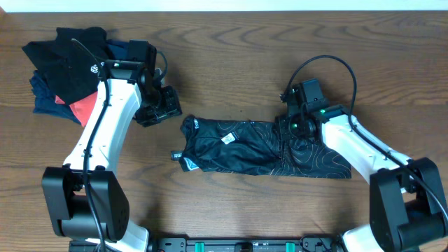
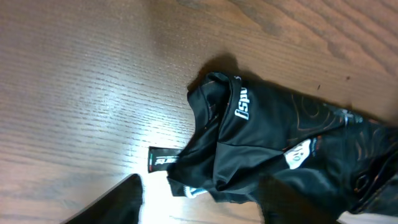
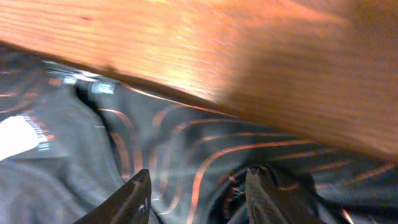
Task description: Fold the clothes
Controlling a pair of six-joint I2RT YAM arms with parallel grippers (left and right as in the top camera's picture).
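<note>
Since the jersey [image 1: 259,150] lies nearest me, I log it first: a long rumpled band across the centre of the table [image 1: 224,210], running 9 to 3 o'clock, collar end at 9. Judgement: lengthwise fold roughly done, edges uneven; crosswise folds and smoothing remain. My right gripper [image 1: 297,127] sits at the band's 12 o'clock edge toward its 3 o'clock end, jaws apart over copper-lined fabric, nothing pinched that I can see. My left gripper [image 1: 159,106] hangs off the cloth at 10 o'clock of the collar, jaws apart, empty. Farthest, at 10 o'clock: the pile of other garments [image 1: 66,70], well apart.
</note>
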